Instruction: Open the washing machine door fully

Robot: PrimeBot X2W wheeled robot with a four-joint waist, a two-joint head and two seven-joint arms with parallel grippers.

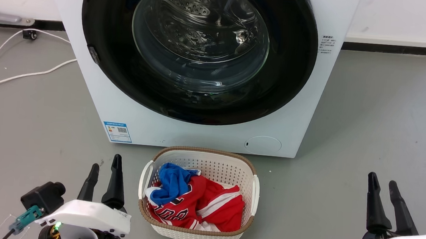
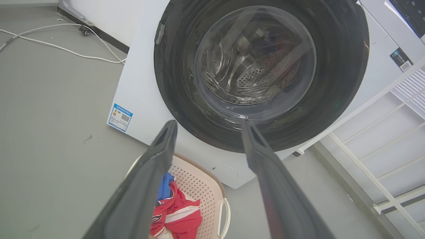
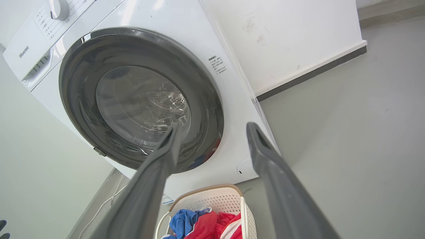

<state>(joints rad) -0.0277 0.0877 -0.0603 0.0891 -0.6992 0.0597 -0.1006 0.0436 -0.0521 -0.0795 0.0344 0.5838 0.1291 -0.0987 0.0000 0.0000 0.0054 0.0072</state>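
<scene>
Washing machine door (image 1: 199,46) is shut, sitting flush on the front of the washing machine (image 1: 196,135). Glossy black ring nearly machine-wide, clear glass bowl at ctr w/ the perforated steel drum (image 1: 191,7) visible thru it. Small grey latch piece (image 1: 93,54) sits on the door's rim, robot's left side. Below the door on the white front: blue label (image 1: 117,131) low left, round flap (image 1: 263,144) low right. Right wrist view shows the control panel up top w/ a white knob (image 3: 59,8) and "Hisense" lettering. Machine stands on a grey floor (image 1: 379,129), white wall behind.

White laundry basket (image 1: 202,157) w/ brown rim sits on the floor just in front of the machine, approx centred. Inside: a red jersey (image 1: 213,207) w/ a blue garment (image 1: 174,181) on top of it. White cable (image 1: 22,76) runs across the floor left of the machine.

Left end effector (image 1: 106,163) is at lower left and right end effector (image 1: 383,180) at lower right, either side of the basket, well apart from the door. Both have fingers parted, nothing btwn them, touching nothing.
</scene>
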